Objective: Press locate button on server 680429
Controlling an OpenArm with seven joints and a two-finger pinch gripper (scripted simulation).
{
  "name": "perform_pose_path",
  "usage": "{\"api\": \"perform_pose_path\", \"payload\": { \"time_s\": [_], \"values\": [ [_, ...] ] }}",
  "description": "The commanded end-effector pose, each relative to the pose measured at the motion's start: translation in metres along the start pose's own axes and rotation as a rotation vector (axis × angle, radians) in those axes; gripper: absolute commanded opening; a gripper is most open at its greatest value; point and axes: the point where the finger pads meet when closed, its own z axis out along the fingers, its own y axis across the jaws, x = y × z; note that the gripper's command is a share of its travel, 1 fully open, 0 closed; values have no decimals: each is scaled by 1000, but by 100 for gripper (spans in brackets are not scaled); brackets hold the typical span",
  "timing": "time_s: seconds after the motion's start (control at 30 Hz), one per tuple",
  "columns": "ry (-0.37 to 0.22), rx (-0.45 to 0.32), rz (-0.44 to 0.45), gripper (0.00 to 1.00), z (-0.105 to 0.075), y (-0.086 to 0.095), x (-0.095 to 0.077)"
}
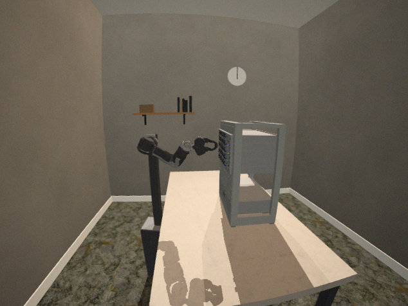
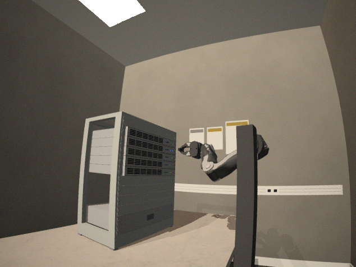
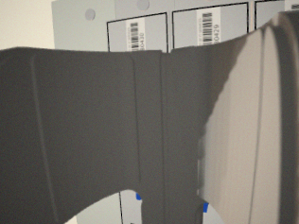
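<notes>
The claw (image 1: 216, 144) (image 2: 178, 149) (image 3: 178, 149) was narrow, its fingers brought together with nothing held; its tips were set just in front of the servers (image 1: 225, 148) (image 2: 145, 150) (image 3: 180, 8), apart from them; beyond the fingers, a label (image 3: 207, 28) ending in 80429 was shown beside another label (image 3: 134, 37) ending in 80430, the first digit of each being hidden; the 80429 server was thus taken to be the wanted one, next to the end of the stack; two blue patches (image 3: 138, 196) (image 3: 205, 207) were partly covered, so whether either was a lit button could not be told there; from outside, a brighter blue light (image 2: 171, 150) was seen on the second server from the top, and the press was judged probably made; a check that no other locate button was lit was left; the rack (image 1: 235, 184) (image 2: 114, 183) was stood upright on the worktop (image 1: 187, 204) (image 2: 201, 244); its exact starting place could not be confirmed.
</notes>
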Motion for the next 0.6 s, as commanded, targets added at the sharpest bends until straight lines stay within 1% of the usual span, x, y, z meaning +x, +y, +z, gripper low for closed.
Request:
{"api": "perform_pose_path", "payload": {
  "time_s": [0.0,0.33,0.57],
  "values": [
    [-7,-9,0,0,-1,2,-1],
    [-7,-9,0,0,-10,2,-1],
    [-7,-9,0,0,-11,2,-1]
  ]
}}
